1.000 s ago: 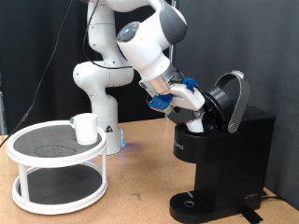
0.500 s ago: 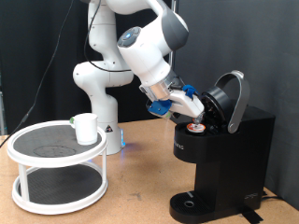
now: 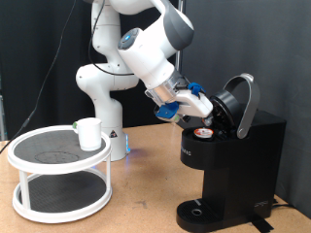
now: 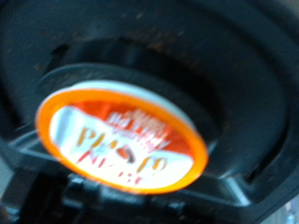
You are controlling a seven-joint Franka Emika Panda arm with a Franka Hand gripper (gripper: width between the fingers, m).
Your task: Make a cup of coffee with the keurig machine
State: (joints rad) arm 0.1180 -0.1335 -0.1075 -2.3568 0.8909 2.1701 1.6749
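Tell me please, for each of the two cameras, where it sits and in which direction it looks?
Exterior view: off the arm, level with the table, facing the keurig machine, the cup on a white two-tier stand; most of the arm and the gripper show.
Wrist view: on the hand, looking closely into the machine's open chamber; no fingers show clearly.
Shared: the orange-topped pod seated in the machine, also visible from outside.

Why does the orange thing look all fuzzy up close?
In the wrist view the pod is close and smeared by blur, so its lettering is unreadable. In the exterior view the picture is sharper: the gripper hangs by the open keurig machine, and the cup sits on the white stand.
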